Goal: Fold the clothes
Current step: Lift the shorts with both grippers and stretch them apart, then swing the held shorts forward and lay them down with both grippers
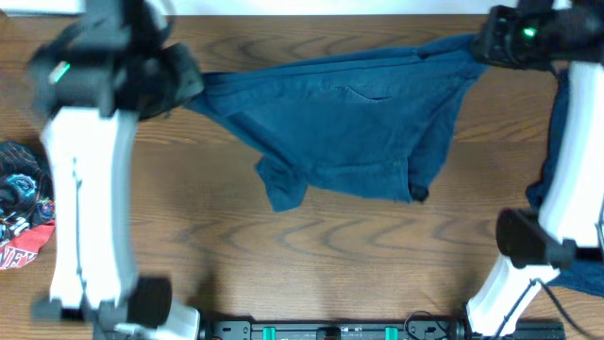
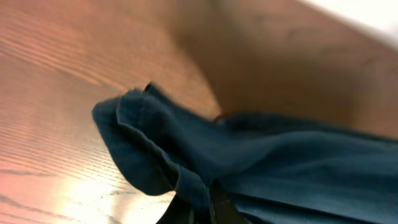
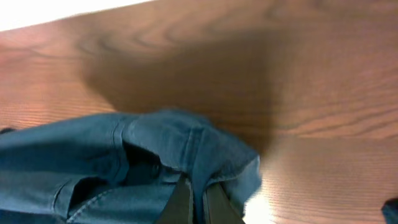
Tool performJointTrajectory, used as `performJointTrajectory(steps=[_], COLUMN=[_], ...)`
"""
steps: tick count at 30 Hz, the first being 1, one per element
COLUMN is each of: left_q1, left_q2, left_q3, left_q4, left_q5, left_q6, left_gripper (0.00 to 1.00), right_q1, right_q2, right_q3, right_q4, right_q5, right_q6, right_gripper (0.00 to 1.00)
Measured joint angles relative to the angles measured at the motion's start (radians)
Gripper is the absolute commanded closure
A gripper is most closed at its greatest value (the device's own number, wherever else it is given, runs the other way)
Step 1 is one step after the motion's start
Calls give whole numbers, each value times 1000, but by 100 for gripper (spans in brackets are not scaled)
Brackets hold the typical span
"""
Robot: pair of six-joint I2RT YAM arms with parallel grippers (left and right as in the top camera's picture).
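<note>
Clothes (image 1: 359, 132): one stretched between two end effectors (image 2: 205, 208) (image 3: 198, 198).

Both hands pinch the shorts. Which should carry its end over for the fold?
Left, probably: the left hand holds its end of the shorts farther in over the table; the right hand is up by the far edge.

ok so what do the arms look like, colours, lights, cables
Same build on both: white boxy links with black rounded joint housings. The left arm and right arm each show a small green light on a black housing. The left end effector and right end effector have slim dark fingers. A thin dark cable lies by the right base.
</note>
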Motion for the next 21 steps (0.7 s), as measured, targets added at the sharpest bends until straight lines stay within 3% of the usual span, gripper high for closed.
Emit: performJointTrajectory(steps=[4,8,14,21], left_q1=[-27,-58,-87,-90], left_q2=[157,201,129,-57], left_q3=[-6,-9,-9,-8], left_q4=[52,117,177,341], left_q5=[-20,-42,-68,-150], left_q6=[0,0,0,3], left_gripper=[94,94,94,94], right_q1=[-2,-11,-21,-21], right_q2=[114,150,124,50], right_q3=[-9,-17,-16,-16], right_q4=[2,14,51,290], right_q5=[26,54,73,39], right_q6=[0,-2,-9,-12], right_gripper=[99,99,99,99])
